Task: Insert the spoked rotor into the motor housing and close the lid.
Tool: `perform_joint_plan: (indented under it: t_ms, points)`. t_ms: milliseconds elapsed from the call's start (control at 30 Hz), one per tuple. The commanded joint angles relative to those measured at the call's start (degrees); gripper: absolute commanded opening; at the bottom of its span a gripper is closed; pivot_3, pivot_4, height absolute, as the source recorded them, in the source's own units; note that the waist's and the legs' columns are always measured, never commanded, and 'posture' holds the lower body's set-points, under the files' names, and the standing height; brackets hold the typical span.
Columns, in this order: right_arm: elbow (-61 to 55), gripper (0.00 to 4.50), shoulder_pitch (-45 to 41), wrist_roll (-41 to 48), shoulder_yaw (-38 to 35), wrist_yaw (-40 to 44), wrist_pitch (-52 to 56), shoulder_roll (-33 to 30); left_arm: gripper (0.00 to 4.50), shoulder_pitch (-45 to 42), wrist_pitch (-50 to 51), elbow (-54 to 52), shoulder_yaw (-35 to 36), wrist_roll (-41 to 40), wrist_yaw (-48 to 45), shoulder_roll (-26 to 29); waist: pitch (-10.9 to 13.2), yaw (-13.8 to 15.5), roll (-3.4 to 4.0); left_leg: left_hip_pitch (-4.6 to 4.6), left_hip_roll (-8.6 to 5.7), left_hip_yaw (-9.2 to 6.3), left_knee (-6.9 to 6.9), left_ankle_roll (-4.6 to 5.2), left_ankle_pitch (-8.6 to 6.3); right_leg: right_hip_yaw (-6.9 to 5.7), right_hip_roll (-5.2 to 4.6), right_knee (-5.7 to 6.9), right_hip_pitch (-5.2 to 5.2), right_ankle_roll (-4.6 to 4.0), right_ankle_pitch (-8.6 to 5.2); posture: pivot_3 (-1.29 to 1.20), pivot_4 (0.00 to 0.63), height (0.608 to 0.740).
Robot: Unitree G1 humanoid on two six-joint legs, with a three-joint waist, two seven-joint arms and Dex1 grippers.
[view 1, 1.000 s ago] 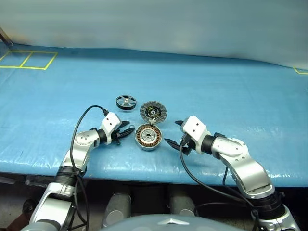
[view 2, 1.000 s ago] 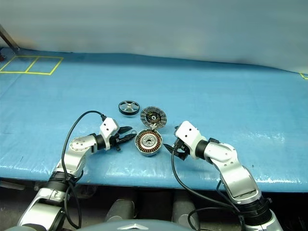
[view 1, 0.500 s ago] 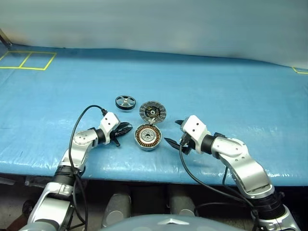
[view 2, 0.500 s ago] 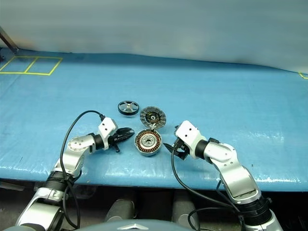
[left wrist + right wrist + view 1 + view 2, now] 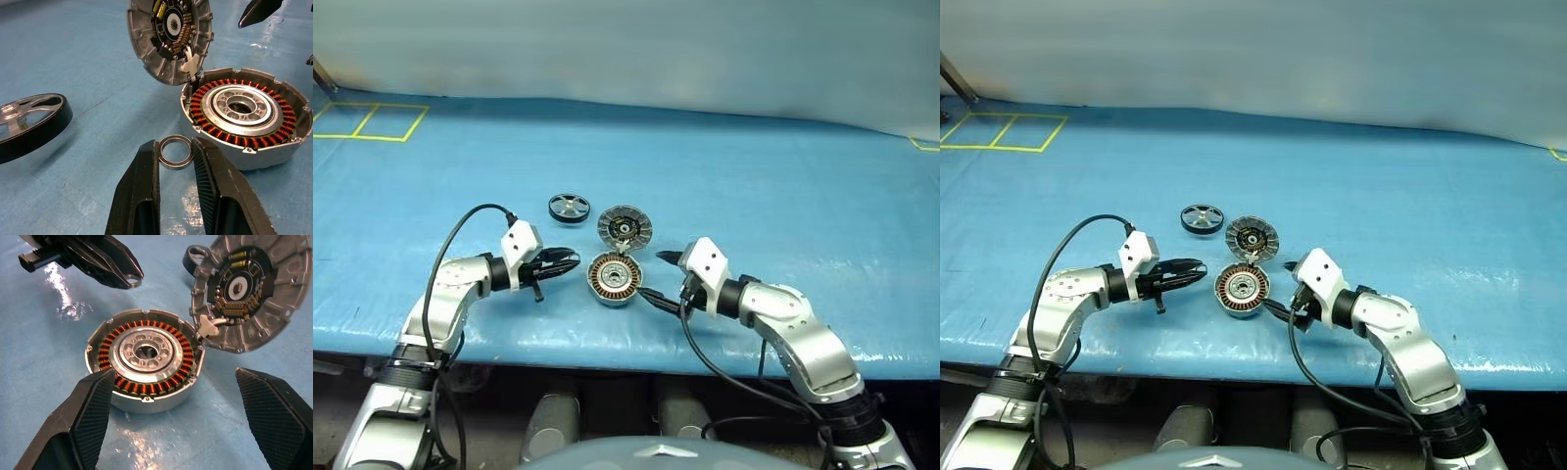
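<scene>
Raised and pulled back from the motor housing point(image 5: 614, 279) since 1 second ago: left gripper point(image 5: 176, 152), pinching a thin metal ring point(image 5: 176, 152) between its 2 fingers.

Right gripper point(image 5: 176, 396) spread wide, 1 finger point(image 5: 93, 404) just beside the housing wall, the other point(image 5: 274, 406) apart from it below the lid point(image 5: 247, 293). Housing open on the blue table cover point(image 5: 754, 186), copper windings around a silver centre exposed. Lid hinged at the far edge of the housing, tilted up, ribbed inner face toward the camera. Spoked rotor point(image 5: 569, 207) flat on the cover, near the lid on its left, untouched. Yellow tape lines point(image 5: 372, 122) at far left.
</scene>
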Motion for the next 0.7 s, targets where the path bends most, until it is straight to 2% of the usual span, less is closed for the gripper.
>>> perform_joint_plan:
  t_ms: [33,400,700]
  points:
    - [0.5,4.16,0.3,1.2,-1.3,0.8,-3.0,-0.1,0.65,-1.7,1.5,-4.4,-0.4,-2.1,-2.0,0.4,0.0,0.0,0.00,0.00,0.00,0.00,0.00,0.00,0.00,0.00,0.00,0.00,0.00,0.00,0.00,0.00,0.150,0.740]
    - [2.5,4.16,2.2,-0.3,1.2,1.2,-4.8,-2.0,0.65,-6.2,-0.1,1.2,-7.2,0.8,-5.8,-3.2,0.0,0.0,0.00,0.01,0.00,0.02,0.01,0.01,0.00,0.00,0.00,0.01,0.00,0.00,0.00,0.00,0.150,0.740]
    - [2.8,4.16,3.0,-1.7,1.4,-0.3,-5.4,-2.0,0.65,-10.0,-5.0,7.9,-9.8,4.7,-6.0,-5.4,0.0,0.2,-0.01,-0.01,-0.01,0.02,0.04,0.01,0.00,0.01,0.01,0.00,0.02,0.01,0.00,0.00,0.150,0.740]
